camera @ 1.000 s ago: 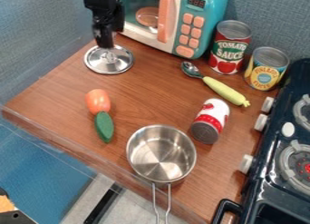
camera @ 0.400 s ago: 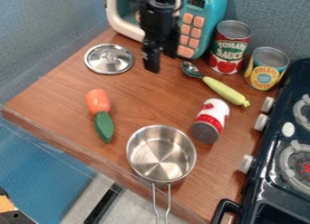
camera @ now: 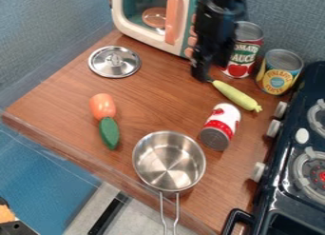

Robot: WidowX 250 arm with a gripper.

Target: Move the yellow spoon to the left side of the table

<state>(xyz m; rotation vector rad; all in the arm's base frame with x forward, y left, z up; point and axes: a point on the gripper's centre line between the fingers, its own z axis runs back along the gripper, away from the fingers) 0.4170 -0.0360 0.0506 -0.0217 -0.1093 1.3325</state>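
Observation:
My black gripper (camera: 204, 72) hangs at the upper right of the table, in front of the microwave's right edge and the tomato can. Its lower end covers the metal bowl of the yellow spoon; whether it touches the spoon I cannot tell. The yellow handle of the spoon (camera: 236, 95) runs from there down to the right, lying on the wooden table (camera: 60, 102).
A pot lid (camera: 114, 62) lies at the upper left, with an orange-and-green toy (camera: 109, 132) below it. A steel pot (camera: 169, 161) and a tipped can (camera: 220, 126) are nearer the front. Tomato (camera: 238, 63) and pineapple (camera: 279, 72) cans stand behind; a stove (camera: 285, 181) is at right.
My gripper has moved from above the pot lid rightward, past the microwave's front, to the spoon's bowl end. The spoon's handle and the other objects have stayed where they were.

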